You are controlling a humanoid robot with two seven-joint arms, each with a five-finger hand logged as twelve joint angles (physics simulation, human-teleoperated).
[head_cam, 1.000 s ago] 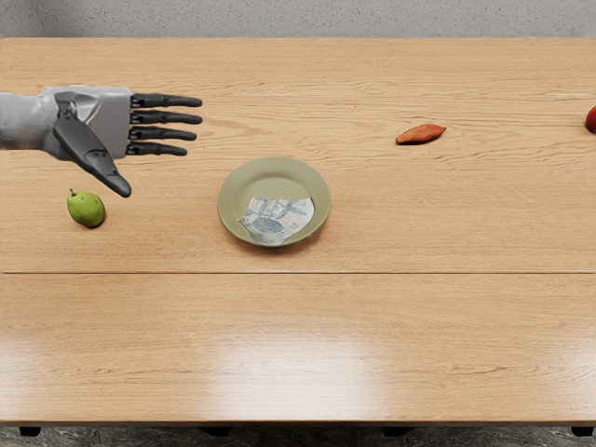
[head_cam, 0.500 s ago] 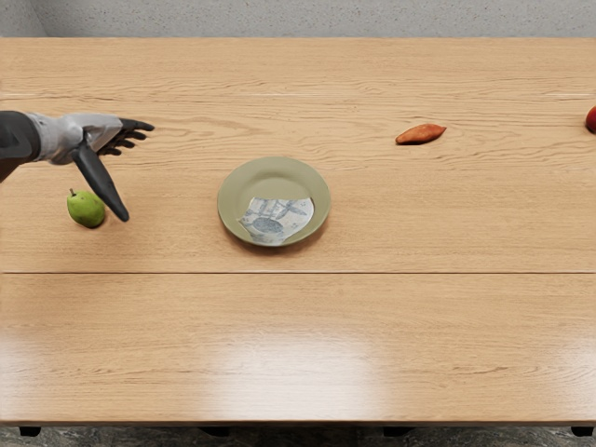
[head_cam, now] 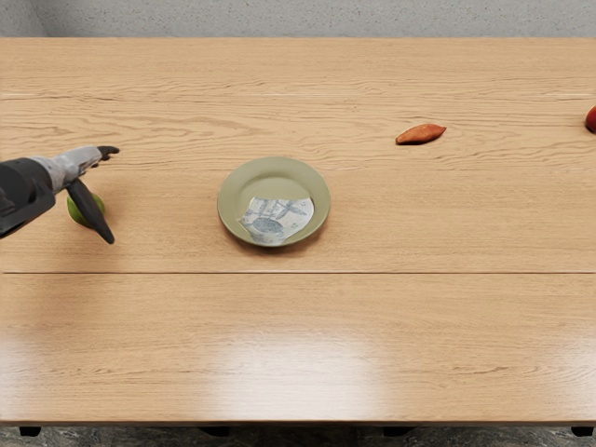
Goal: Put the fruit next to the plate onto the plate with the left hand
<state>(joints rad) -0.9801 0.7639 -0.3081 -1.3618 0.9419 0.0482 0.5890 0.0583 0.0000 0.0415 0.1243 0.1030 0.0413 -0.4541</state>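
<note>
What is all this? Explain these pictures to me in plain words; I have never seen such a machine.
This is a simulator's render, seen from a humanoid robot's head, looking down on a wooden table. The grey arm entering from the left ends in its left hand, fingers stretched out, gripping nothing. It covers most of a green pear. Mid-table sits a green plate. Farther right lie an orange pointed vegetable and, at the edge, something red. The right arm is out of view.

The olive-green plate (head_cam: 233,184) is showing a blue-and-white pattern at its middle. The pear (head_cam: 98,201) is looking yellow-green, the left hand (head_cam: 79,169) grey and black, the sweet potato (head_cam: 421,134) orange.
</note>
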